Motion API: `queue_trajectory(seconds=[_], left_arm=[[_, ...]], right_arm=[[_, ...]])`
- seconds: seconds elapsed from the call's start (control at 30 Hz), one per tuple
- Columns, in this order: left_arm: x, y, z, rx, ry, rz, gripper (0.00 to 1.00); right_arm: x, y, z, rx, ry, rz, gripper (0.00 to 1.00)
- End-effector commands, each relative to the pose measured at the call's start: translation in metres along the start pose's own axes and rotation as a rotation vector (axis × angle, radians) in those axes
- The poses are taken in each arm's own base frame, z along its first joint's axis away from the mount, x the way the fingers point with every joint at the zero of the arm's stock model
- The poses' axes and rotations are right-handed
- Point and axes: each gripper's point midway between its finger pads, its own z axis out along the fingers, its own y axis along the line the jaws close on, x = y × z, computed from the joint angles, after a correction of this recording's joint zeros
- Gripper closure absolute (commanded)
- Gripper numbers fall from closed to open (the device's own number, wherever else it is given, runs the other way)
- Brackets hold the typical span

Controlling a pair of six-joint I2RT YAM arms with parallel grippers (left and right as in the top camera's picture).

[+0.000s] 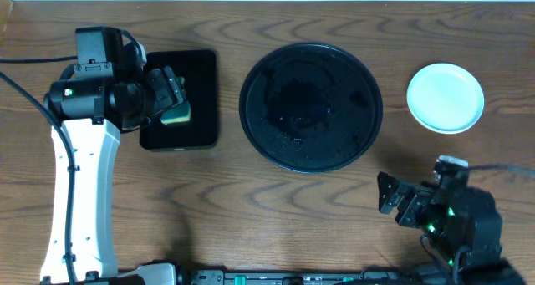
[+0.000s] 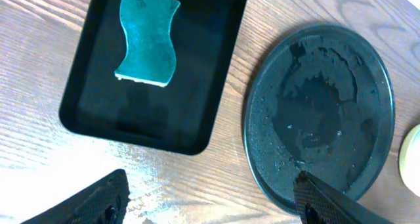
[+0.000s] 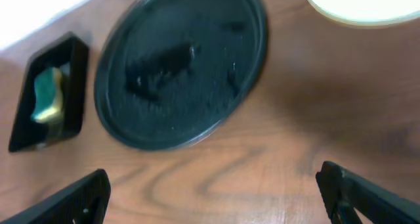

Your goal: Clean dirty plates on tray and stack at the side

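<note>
Left end effector (image 2: 210, 181): jaws apart, empty, above the small rectangular tray (image 2: 85, 106), sponge (image 2: 147, 37) lying in it. Right end effector (image 3: 213, 175): jaws wide apart, empty, over the tabletop (image 1: 251, 210). Round tray (image 1: 311, 107) is bare and wet-looking. At least one plate sits on the tabletop to its right, count unclear. Risks: the right arm swinging out could clip the plate or plates; the left dropping could catch the small tray's rim.

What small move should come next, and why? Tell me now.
Probably lift the open, empty left gripper away from the small rectangular black tray and rest: the green sponge lies in it, the large round black tray holds no plate, and at least one pale round plate sits on the wooden table to its right.
</note>
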Motion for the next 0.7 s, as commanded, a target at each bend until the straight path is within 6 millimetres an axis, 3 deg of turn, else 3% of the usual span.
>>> queue_trajectory(seconds=[0.0,0.33,0.67], left_arm=[[-0.002,0.000,-0.001,-0.001,-0.001,-0.009,0.19],[-0.002,0.000,-0.001,-0.001,-0.001,-0.009,0.19],[-0.002,0.000,-0.001,-0.001,-0.001,-0.009,0.19]], right_arm=[[0.009,-0.001,0.009,-0.108,-0.080,-0.099,0.01],[-0.017,-0.005,0.026,-0.236,-0.452,-0.218,0.01],[-0.031,-0.025,0.038,-0.171,-0.602,-0.221,0.01]])
